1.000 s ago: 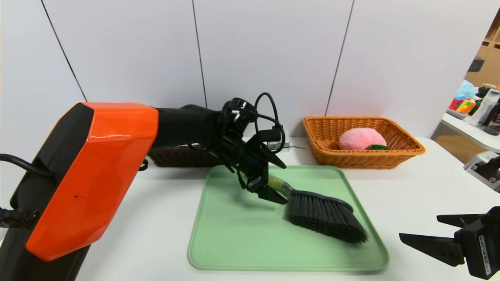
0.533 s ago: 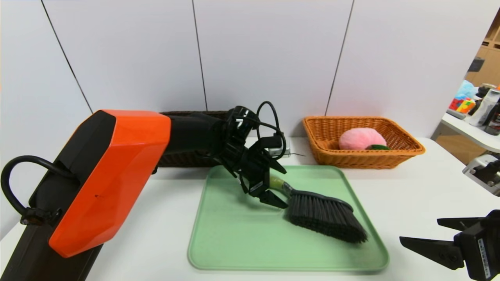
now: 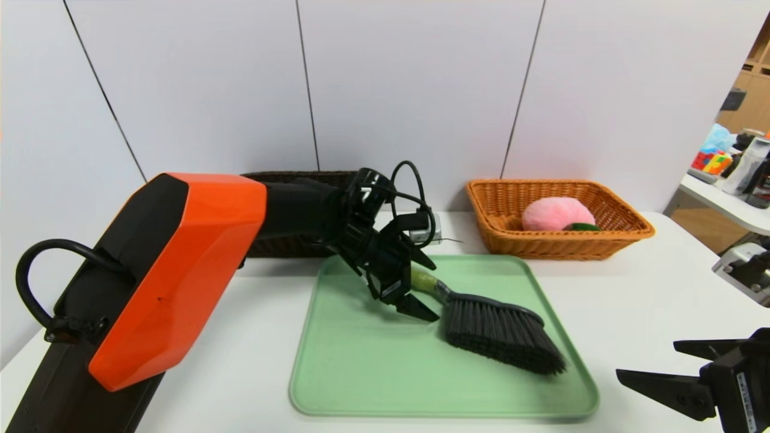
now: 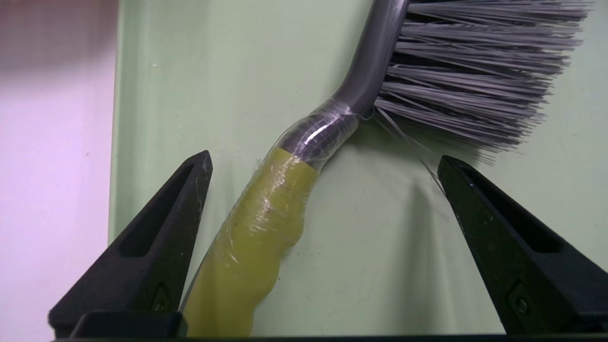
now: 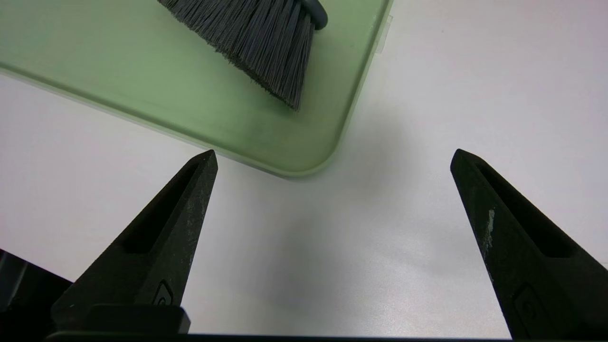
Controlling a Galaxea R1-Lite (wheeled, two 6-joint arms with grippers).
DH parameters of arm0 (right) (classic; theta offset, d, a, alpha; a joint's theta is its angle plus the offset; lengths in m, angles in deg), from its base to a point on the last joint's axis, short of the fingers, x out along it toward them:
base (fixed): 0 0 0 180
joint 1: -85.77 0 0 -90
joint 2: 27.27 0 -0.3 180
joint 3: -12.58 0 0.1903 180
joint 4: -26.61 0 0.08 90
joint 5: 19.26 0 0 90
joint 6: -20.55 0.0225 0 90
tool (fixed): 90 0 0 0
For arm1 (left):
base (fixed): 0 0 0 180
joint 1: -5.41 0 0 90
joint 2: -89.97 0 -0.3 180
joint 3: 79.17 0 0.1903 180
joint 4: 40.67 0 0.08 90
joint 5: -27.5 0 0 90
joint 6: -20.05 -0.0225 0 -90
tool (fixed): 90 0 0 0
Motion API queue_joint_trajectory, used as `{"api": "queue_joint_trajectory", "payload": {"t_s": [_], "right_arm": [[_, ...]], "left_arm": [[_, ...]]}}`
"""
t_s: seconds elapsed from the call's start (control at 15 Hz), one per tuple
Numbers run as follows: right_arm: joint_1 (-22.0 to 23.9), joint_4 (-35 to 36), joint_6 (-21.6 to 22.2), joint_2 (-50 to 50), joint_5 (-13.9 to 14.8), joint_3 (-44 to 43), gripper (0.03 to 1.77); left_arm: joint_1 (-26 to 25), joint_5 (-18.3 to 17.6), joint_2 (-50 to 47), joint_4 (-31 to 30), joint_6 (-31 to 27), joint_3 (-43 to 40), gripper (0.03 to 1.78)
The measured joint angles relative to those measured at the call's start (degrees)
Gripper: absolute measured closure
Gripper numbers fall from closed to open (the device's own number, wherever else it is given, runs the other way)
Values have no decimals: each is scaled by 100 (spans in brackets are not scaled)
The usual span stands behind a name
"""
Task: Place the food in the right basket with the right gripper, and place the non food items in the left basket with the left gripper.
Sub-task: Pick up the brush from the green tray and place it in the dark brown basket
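The peach [image 3: 556,213] sits in the orange basket [image 3: 625,231]. On the tray [image 3: 361,373], the brush [image 3: 499,331] awaits the left gripper [image 3: 421,285], fingers spread astride its handle. Right gripper [image 3: 652,367] idles beside the tray, fingers spread.

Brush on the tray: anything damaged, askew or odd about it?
The brush lies on the green tray; its yellow-green handle is wrapped in clear film where it joins the grey neck, perhaps a repair. A few bristles stray sideways. Otherwise nothing stands out.
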State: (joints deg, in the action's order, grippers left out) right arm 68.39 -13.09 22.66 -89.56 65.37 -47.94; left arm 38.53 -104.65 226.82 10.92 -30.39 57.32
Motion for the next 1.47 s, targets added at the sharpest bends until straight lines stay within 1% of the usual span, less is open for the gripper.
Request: {"api": "queue_joint_trajectory", "payload": {"t_s": [0.4,0.67,1.47], "right_arm": [[0,-2,0,0,-38,6,11],[0,0,0,6,-38,9,11],[0,27,0,17,-35,23,10]], "left_arm": [[-138,22,5,-2,48,48,12],[-151,35,33,-107,185,61,12],[-184,39,149,-140,202,61,12]]}}
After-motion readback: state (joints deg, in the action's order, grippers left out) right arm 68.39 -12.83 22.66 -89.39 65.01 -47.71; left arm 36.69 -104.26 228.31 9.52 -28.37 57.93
